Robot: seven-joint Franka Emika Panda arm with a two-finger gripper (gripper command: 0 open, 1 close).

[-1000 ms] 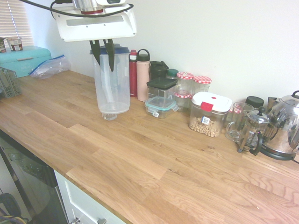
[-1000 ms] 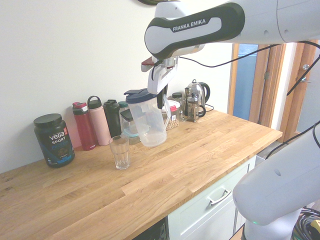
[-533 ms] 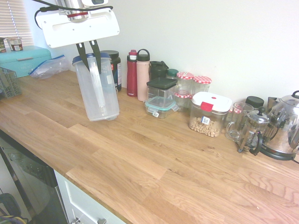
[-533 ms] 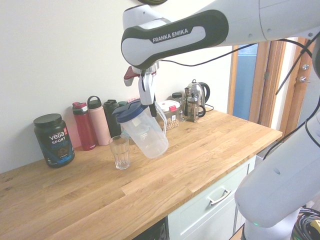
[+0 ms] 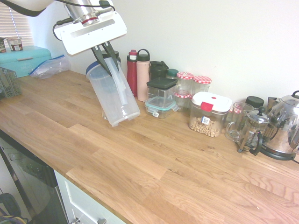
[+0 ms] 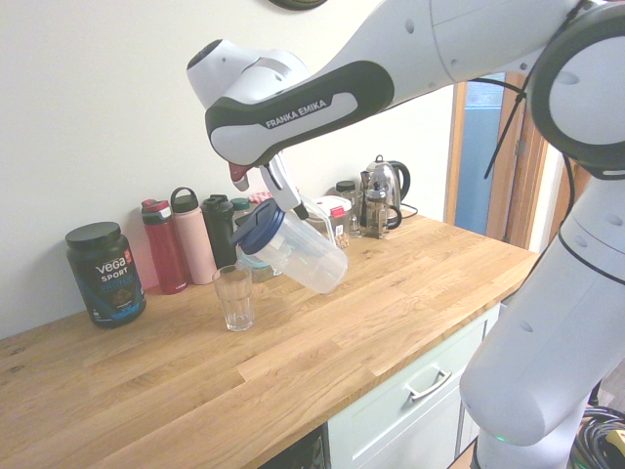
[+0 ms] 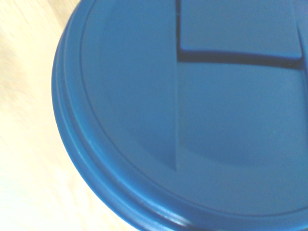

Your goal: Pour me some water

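One pitcher (image 6: 298,252) tilting toward glass (image 6: 235,297), its blue lid (image 7: 130,120) nearing rim; your tool (image 5: 107,58) clamping pitcher's handle (image 5: 118,81) above wooden surface (image 5: 117,163); glass standing upright.

your arm (image 6: 303,115) reaches in above the counter, its wrist (image 5: 88,18) tilted over the pitcher (image 5: 113,93). your gripper (image 5: 108,59) points down at a slant, its two dark fingers (image 5: 110,50) shut on the pitcher's handle, below the white hand body (image 5: 92,32).
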